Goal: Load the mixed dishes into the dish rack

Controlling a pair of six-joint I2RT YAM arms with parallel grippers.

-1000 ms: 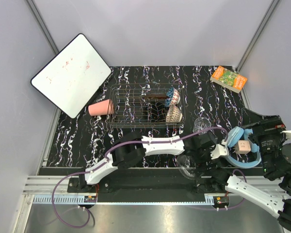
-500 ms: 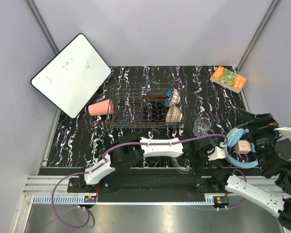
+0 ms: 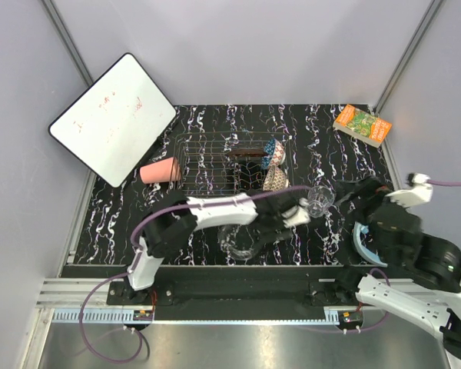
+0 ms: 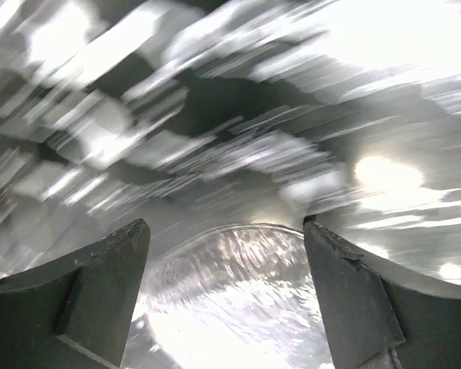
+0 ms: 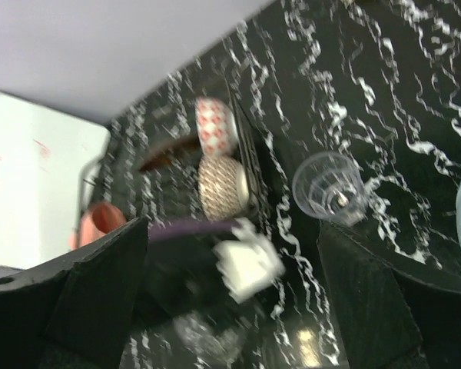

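Note:
My left gripper (image 3: 253,237) is shut on the clear glass bowl (image 3: 238,244) in front of the dish rack (image 3: 215,165); in the left wrist view the bowl (image 4: 230,300) fills the gap between the fingers (image 4: 100,284). In the rack stand the blue patterned bowl (image 3: 273,151) and the beige patterned bowl (image 3: 275,179). The pink cup (image 3: 161,171) lies on its side left of the rack. The small clear glass (image 3: 320,200) stands right of the rack, also in the right wrist view (image 5: 328,187). My right gripper (image 3: 359,198) is open and empty near it.
A white board (image 3: 111,119) leans at the back left. A green-orange book (image 3: 361,124) lies at the back right. Blue headphones (image 3: 361,237) lie mostly hidden under my right arm. The left arm's purple cable (image 3: 238,201) runs along the rack's front.
My left arm swung left, carrying the glass bowl from the front right to just in front of the rack. My right arm moved left over the headphones, toward the small glass.

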